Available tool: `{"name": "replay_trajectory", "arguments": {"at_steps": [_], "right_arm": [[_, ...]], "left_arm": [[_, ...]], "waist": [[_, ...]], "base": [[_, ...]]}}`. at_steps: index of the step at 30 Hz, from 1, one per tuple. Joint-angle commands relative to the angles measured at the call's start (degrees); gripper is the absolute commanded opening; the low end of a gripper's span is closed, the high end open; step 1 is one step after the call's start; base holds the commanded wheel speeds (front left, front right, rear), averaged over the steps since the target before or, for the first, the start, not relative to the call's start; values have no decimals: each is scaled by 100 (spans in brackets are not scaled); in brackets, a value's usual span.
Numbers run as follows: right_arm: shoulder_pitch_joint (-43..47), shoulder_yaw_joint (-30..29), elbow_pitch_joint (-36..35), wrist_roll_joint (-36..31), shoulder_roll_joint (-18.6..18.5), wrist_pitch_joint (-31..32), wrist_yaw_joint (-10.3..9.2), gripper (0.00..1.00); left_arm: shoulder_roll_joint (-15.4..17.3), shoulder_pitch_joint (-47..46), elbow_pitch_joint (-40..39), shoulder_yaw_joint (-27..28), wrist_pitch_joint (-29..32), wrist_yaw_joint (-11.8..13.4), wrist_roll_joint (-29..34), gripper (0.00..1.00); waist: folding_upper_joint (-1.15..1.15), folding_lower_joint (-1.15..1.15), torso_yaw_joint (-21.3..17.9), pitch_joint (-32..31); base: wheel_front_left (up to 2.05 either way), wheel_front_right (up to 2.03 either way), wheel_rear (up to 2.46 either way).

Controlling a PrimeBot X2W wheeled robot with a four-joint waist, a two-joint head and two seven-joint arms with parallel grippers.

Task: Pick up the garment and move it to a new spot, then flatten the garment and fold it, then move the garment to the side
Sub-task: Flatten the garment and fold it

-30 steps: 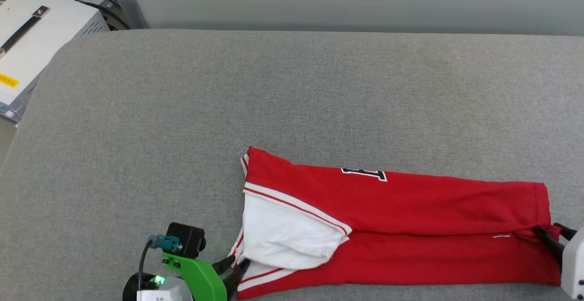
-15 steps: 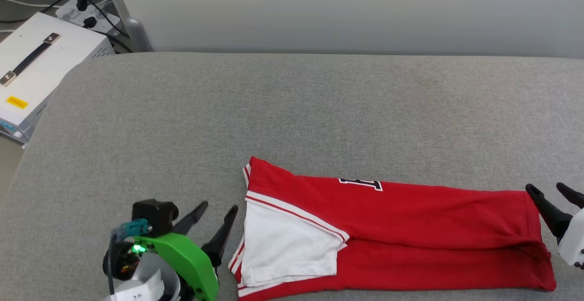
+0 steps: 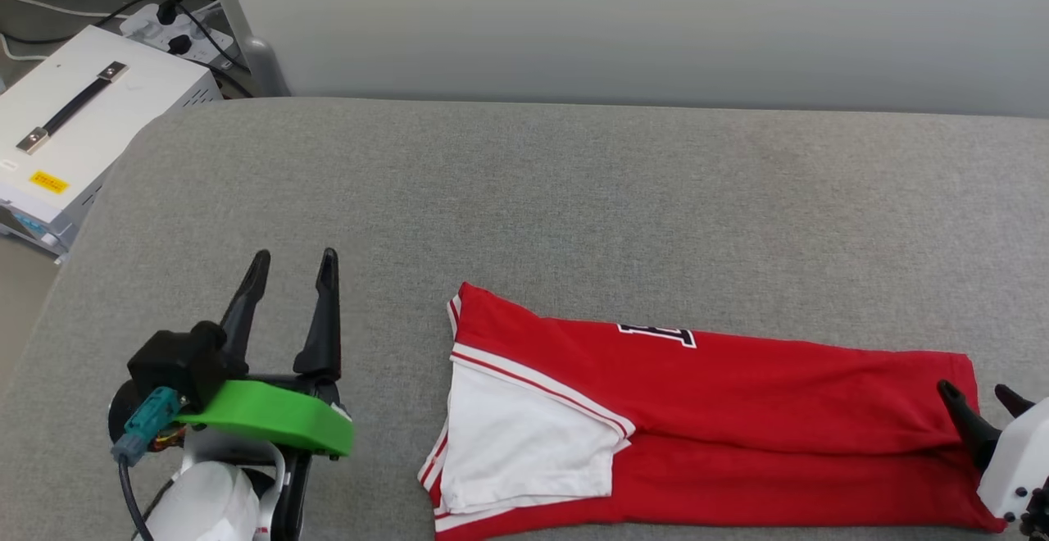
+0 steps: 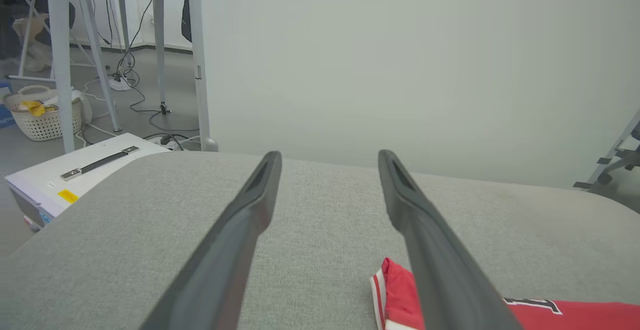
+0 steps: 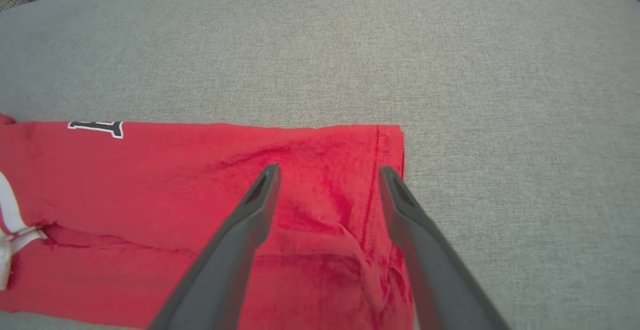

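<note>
As both gape | left hand [image 3: 295,256] beside garment [image 3: 737,397] | right hand [image 3: 972,389] over it

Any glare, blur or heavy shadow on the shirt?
Head view: soft even light, no glare, garment sharp. Left wrist view: wide-angle stretch, left hand soft near the lens. Right wrist view: fabric crisp, faint shading in creases by the right hand.

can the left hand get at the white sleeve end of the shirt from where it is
Probably yes: the left hand is open and sits beside the white sleeve of the garment, with just bare grey cushion between them.
</note>
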Motion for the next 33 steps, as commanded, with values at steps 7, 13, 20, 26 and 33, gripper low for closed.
{"name": "replay_trajectory", "arguments": {"at_steps": [7,13,20,26,33], "right_arm": [[81,-479,17,-445,375,323,-4,100],[-94,-752,289,-650,546,489,-4,100],[-255,-896,708,-703,604,562,-4,100],[-376,-928,1120,-659,625,458,-4,100],[-346,-606,1512,-322,764,655,-4,100]], "left_arm": [[-652,429,-211,935,-32,-569,1083,100],[-1094,445,-86,1360,-33,-1124,1537,100],[-1426,332,33,1630,-33,-1456,1850,100],[-1549,289,104,1729,-33,-1588,1994,100],[-1601,271,138,1784,-33,-1639,2068,100]], "waist": [[58,0,-36,219],[58,0,-29,461],[58,0,48,652],[58,0,115,742],[58,0,154,760]], "base": [[0,0,0],[0,0,0],[0,0,0],[0,0,0],[0,0,0]]}}
